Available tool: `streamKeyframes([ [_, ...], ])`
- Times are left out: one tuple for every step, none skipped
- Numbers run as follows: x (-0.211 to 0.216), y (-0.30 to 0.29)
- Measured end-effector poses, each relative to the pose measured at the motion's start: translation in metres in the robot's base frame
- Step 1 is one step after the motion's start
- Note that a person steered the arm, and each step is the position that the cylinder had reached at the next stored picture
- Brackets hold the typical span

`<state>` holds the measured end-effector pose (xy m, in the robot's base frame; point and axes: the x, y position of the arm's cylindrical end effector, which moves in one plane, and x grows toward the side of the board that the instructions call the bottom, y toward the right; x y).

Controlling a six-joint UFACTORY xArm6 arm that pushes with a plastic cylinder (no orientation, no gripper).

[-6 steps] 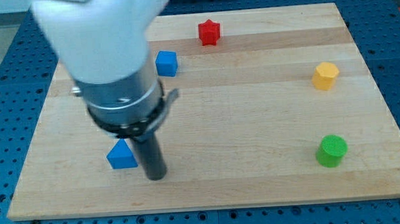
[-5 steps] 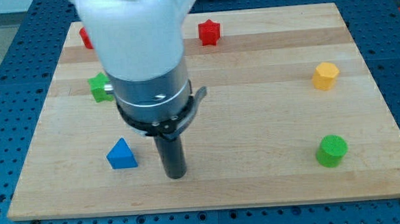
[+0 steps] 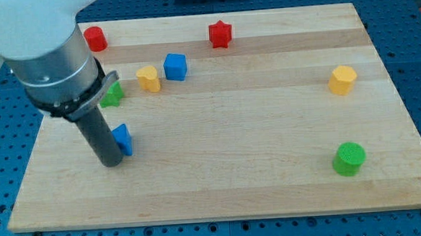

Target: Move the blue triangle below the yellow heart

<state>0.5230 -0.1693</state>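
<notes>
So the blue triangle (image 3: 123, 139) sits at our tip's (image 3: 112, 163) 1 o'clock, touching the rod and half hidden, so we can't tell which way it points. No jaws here, just a rod. The yellow heart (image 3: 148, 78) is at the triangle's 1 o'clock, with the blue cube (image 3: 174, 66) beside it. Wooden board (image 3: 256, 166) on a blue pegboard table (image 3: 0, 107). The green block (image 3: 112, 95) peeks out at 12.

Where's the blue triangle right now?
The blue triangle sits at the view's left, against the side of my tip, below the yellow heart and green block.
</notes>
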Motion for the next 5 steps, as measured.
streamKeyframes([
  [-0.023, -0.001],
  [-0.030, 0.005],
  [-0.040, 0.028],
  [-0.065, 0.040],
  [-0.082, 0.040],
])
